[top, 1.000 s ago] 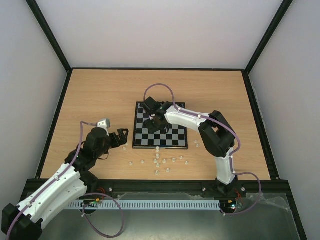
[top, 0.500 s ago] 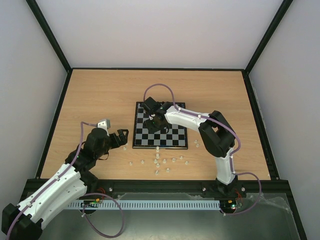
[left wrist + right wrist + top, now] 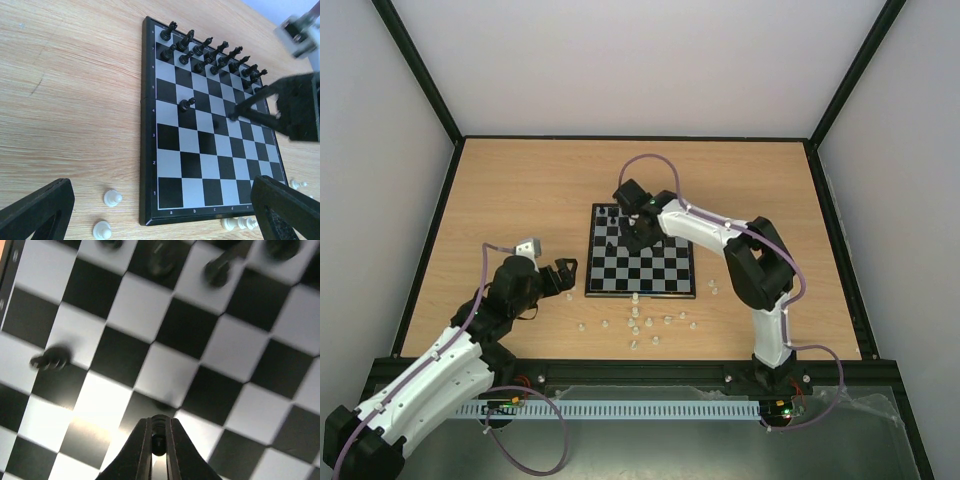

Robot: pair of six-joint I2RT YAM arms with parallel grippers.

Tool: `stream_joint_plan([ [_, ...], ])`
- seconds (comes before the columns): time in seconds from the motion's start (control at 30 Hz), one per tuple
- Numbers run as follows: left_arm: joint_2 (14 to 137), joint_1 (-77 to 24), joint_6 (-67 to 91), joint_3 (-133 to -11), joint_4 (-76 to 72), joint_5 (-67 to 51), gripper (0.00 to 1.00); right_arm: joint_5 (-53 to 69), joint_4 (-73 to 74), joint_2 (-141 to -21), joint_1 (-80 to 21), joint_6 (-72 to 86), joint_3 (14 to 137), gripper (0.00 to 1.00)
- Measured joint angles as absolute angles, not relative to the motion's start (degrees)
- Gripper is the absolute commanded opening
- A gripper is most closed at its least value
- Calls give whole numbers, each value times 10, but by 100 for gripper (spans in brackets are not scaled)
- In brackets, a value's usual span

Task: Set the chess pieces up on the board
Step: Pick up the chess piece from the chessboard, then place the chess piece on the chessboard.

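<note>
pinching small black chess piece (image 3: 158, 442) above board (image 3: 165, 372) with right gripper (image 3: 158, 429); holding left gripper (image 3: 161, 184) spread wide beside board's near-left corner.

I see the board's (image 3: 200, 172) near ranks free; black pieces (image 3: 210, 52) crowd far rows; right gripper (image 3: 158, 424) pinching a dark piece (image 3: 158, 443) blocks centre.

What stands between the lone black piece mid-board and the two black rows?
Nothing: the left wrist view shows only bare squares of the black-and-white chessboard between the lone black chess piece and the two rows of black pieces.
</note>
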State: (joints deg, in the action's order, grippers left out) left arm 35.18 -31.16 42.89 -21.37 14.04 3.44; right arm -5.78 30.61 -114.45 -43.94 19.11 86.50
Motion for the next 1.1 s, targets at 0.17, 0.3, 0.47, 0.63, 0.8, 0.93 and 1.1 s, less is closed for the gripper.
stream_joint_plan([
  [0.17,361,-312,428,-214,140,34,99,-77,324,-1152,-401,184,921,4],
  [0.3,368,-311,426,-214,136,34,99,-96,330,-1177,-377,181,963,4],
  [0.47,369,-309,425,-214,127,34,99,-106,340,-1205,-356,178,967,4],
  [0.63,377,-307,424,-214,124,30,99,-109,347,-1222,-342,177,967,5],
  [0.8,380,-307,424,-214,123,30,100,-110,348,-1223,-337,175,969,5],
  [0.93,380,-306,424,-214,123,30,100,-110,348,-1223,-333,172,970,6],
  [1.1,380,-306,424,-214,123,30,99,-110,348,-1224,-329,171,971,6],
])
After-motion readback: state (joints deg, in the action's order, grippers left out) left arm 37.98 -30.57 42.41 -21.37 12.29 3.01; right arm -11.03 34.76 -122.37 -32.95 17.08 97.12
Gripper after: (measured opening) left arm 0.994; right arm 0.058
